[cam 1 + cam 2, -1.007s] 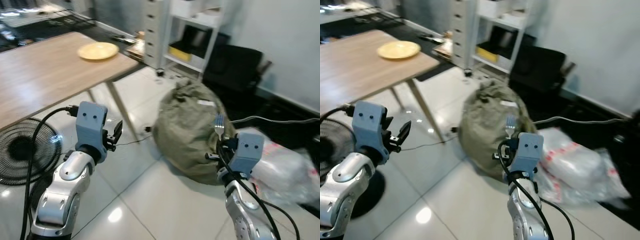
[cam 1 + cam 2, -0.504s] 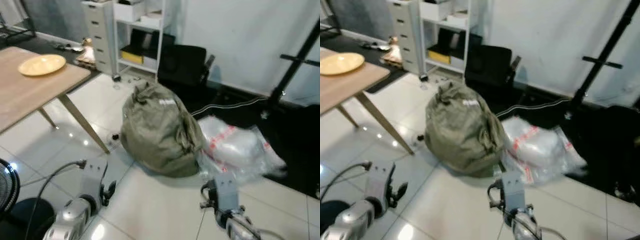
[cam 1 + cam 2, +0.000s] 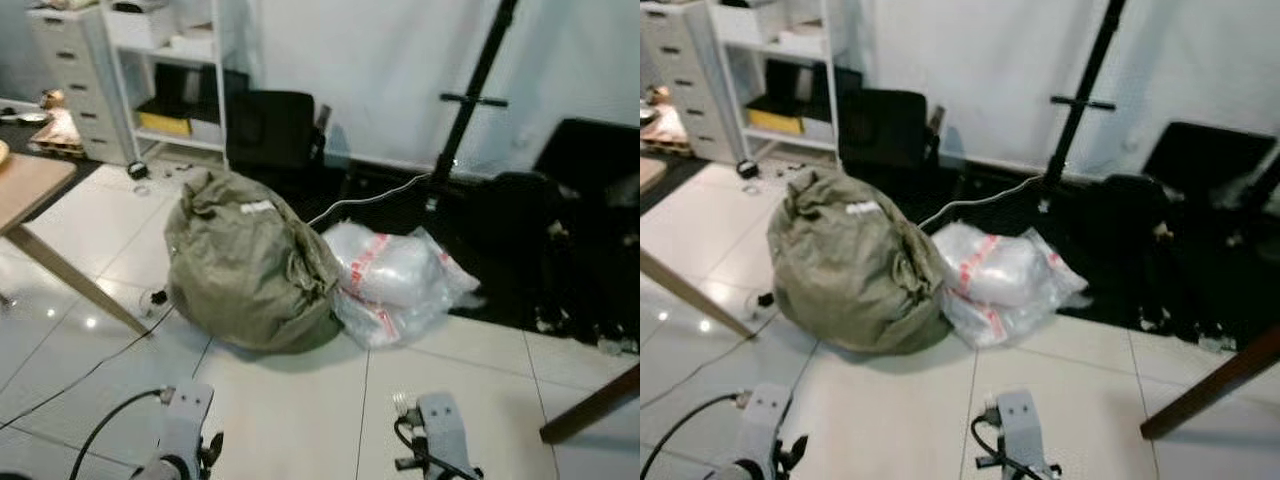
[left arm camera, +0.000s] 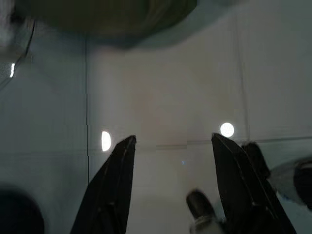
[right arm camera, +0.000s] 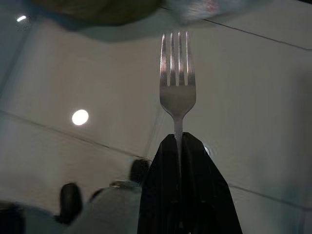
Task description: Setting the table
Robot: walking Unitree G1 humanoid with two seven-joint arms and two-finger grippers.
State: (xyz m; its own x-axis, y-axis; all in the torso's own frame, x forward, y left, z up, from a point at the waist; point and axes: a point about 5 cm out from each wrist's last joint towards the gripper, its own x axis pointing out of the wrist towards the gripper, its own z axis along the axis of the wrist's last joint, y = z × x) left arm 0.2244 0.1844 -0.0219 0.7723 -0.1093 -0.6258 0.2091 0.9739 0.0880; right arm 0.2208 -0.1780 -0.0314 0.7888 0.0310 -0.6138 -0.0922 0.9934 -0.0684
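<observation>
My right gripper (image 5: 178,140) is shut on the handle of a silver fork (image 5: 177,80), whose tines point away from the fingers over white floor tiles. My left gripper (image 4: 173,138) is open, with only tiled floor between its two black fingers (image 4: 114,185). Both wrists sit low at the near edge of the head views, the left wrist (image 3: 186,420) and the right wrist (image 3: 438,440), above the floor. A corner of the wooden table (image 3: 22,188) shows at the far left, well away from both grippers.
A stuffed olive-green sack (image 3: 245,265) and a clear plastic bag (image 3: 395,280) lie on the floor ahead. Behind them stand a black stand pole (image 3: 470,100), black cases and white shelving (image 3: 170,70). A slanted wooden leg (image 3: 590,405) crosses the near right.
The whole view has swung right: the table and its yellow plate slid off to the left, and the pole and black cases came in. Both arms sit lower in the picture. The fork stays held.
</observation>
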